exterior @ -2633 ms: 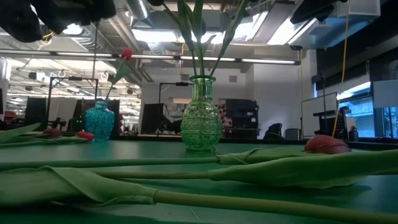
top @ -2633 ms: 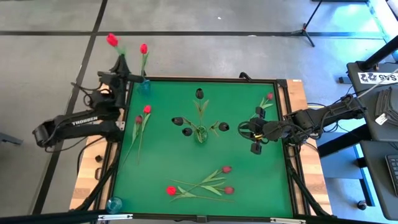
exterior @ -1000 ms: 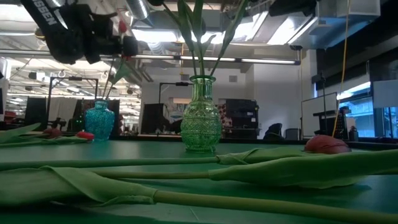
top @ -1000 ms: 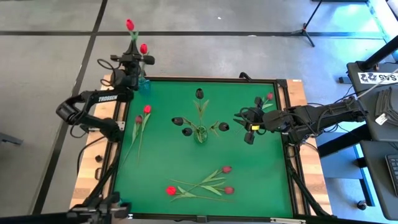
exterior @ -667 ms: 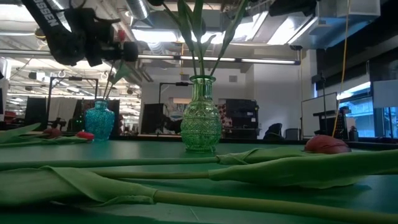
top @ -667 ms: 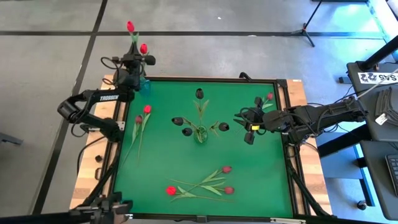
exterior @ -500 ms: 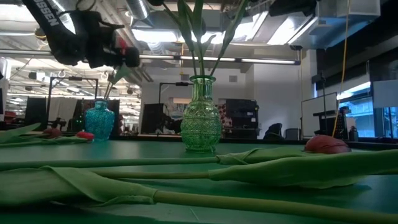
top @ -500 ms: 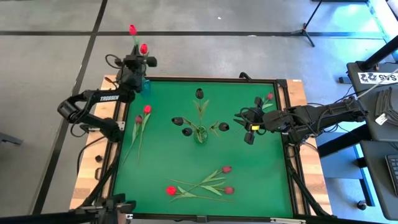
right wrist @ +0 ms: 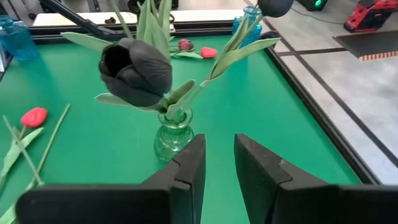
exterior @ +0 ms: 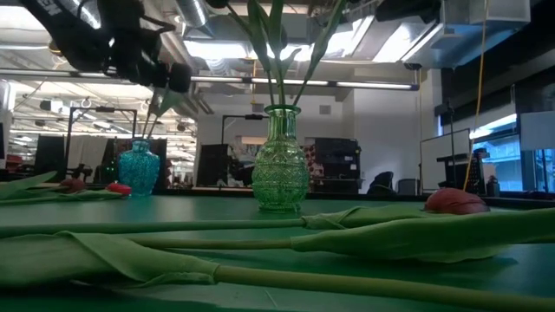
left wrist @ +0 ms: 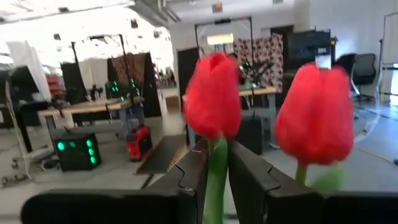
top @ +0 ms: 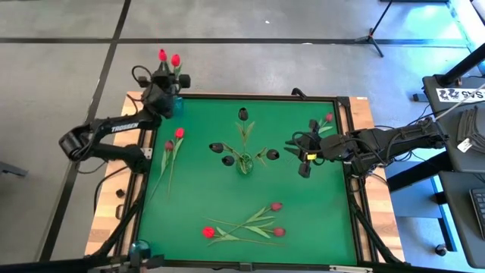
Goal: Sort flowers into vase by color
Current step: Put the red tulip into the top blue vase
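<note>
My left gripper [top: 165, 80] is above the blue vase [top: 176, 105] at the table's far left corner, opening around a red tulip's stem. A second red tulip [left wrist: 314, 115] stands in that vase beside it. In the low view both stems [exterior: 153, 117] run down to the blue vase's mouth [exterior: 139, 143]. My right gripper [top: 303, 164] is open and empty, right of the green vase [top: 244, 163], which holds several near-black tulips [right wrist: 137, 68]. The red tulip's green stem [left wrist: 216, 177] stands between my left gripper's two opening fingers, just below the head. The fingers lie across the stem. The tulip stands upright, its head above the fingers and its stem hanging down toward the blue vase.
Loose tulips lie on the green mat: two at the left [top: 179, 133], one at the far right [top: 327, 117], several near the front edge [top: 250, 224]. Another blue vase [top: 139, 247] stands at the near left corner.
My left gripper has gone down over the blue vase with the red tulip. The tulip has stayed upright, and its head has come level with and next to the other red tulip's head.
</note>
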